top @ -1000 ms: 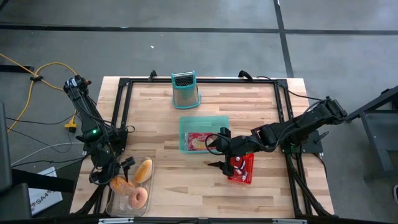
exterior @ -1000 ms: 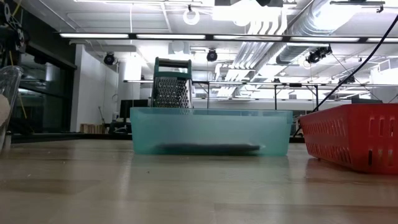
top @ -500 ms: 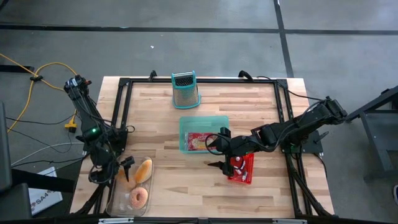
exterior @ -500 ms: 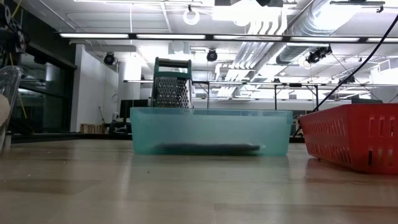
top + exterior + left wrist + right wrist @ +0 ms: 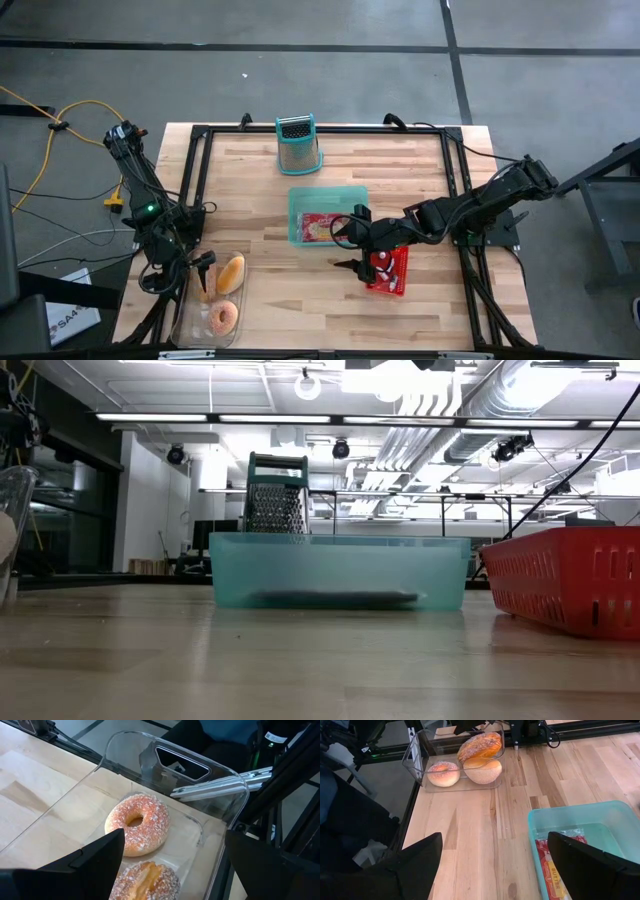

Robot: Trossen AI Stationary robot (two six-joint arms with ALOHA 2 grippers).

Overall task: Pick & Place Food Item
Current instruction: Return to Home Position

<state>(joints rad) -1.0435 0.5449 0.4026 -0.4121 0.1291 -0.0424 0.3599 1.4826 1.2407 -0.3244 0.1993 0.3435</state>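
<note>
Three baked items are seen inside the clear bin [image 5: 188, 325] at the lower left of the high view: a sugared doughnut [image 5: 222, 318] toward the bottom end, a long loaf [image 5: 231, 273] above it, and a long sugared pastry tucked alongside. The left gripper [image 5: 204, 267] is held just over the bin's upper end, its fingers spread wide and nothing carried between them.

For the return home, a straight lift is called for first. That way the bin's tall end wall is cleared before the arm is drawn back. The fingers are best left apart, so that nothing is snagged or dragged out.

The doughnut is laid flat, hole upward, with no long axis to speak of. The loaf's long axis is run from lower left to upper right in the high view, close to the bin's own length.

Further right, a grater [image 5: 298, 145] is stood at top centre, and below it a teal tub [image 5: 328, 190] is seen with a butter packet [image 5: 318, 228] inside. The right gripper [image 5: 343, 249] is parked at the tub's lower right corner, opened wide and empty, just left of a red basket [image 5: 398, 288].
</note>
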